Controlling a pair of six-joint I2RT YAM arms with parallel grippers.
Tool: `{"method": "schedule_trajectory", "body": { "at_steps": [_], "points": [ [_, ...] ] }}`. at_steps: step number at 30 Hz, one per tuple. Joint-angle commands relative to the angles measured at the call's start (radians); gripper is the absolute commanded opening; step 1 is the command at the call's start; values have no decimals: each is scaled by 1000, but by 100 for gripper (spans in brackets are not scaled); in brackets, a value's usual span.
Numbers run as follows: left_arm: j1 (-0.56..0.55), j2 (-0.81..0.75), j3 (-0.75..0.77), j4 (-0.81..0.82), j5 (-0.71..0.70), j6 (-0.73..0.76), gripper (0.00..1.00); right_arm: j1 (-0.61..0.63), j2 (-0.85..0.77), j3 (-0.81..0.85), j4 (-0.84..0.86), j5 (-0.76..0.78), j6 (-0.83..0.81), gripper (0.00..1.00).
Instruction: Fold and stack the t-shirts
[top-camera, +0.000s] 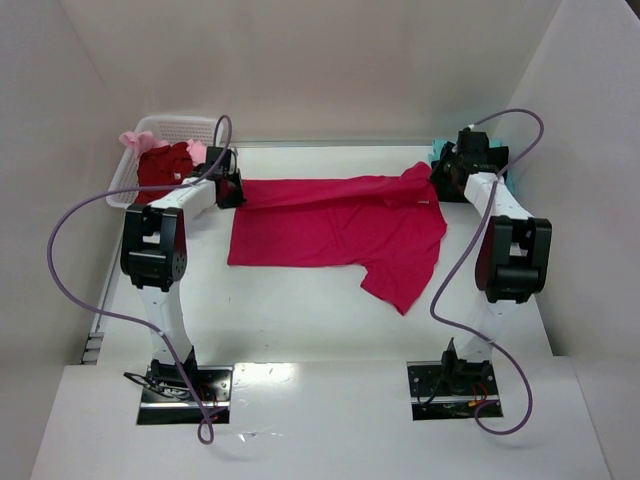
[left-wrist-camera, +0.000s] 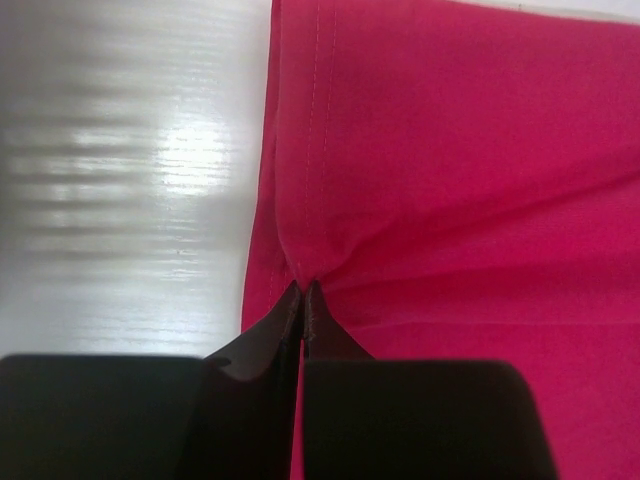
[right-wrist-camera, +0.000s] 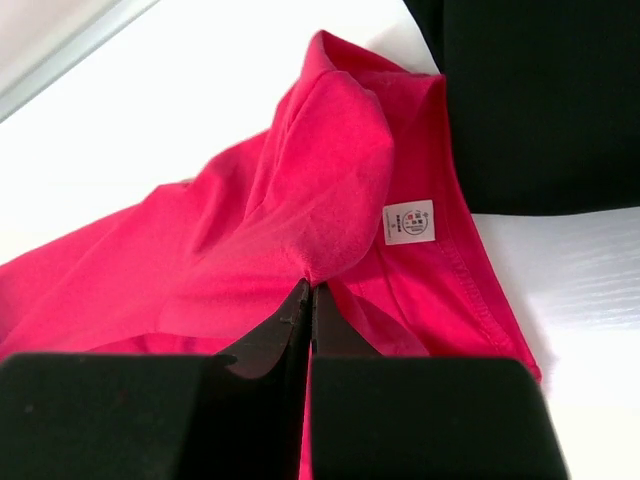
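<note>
A crimson-pink t-shirt (top-camera: 340, 228) lies spread across the table, stretched between both grippers. My left gripper (top-camera: 232, 188) is shut on its hem at the left end; the cloth (left-wrist-camera: 450, 180) puckers at the fingertips. My right gripper (top-camera: 447, 172) is shut on the cloth near the collar at the right end, beside the white neck tag (right-wrist-camera: 409, 222). A black t-shirt (right-wrist-camera: 540, 100) lies just to the right of the collar, with a teal one (top-camera: 438, 151) under it. A dark red t-shirt (top-camera: 163, 165) and a pale pink one (top-camera: 137, 140) sit in the basket.
A white lattice basket (top-camera: 170, 130) stands at the back left, close behind my left gripper. The enclosure walls rise at the back and both sides. One sleeve (top-camera: 405, 285) of the crimson-pink shirt hangs toward the near right.
</note>
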Motion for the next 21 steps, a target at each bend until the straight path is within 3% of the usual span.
{"method": "schedule_trajectory", "body": {
  "at_steps": [1,13,21],
  "points": [
    [-3,-56,-21,31,7,-21,0,-8,31,31,1,7,-12,0],
    [-3,-37,-11,31,7,-30,0,-8,31,-20,-36,-79,-3,0],
    [-3,-37,-2,13,-2,-41,19,-8,-9,-64,-59,-139,17,0]
  ]
}}
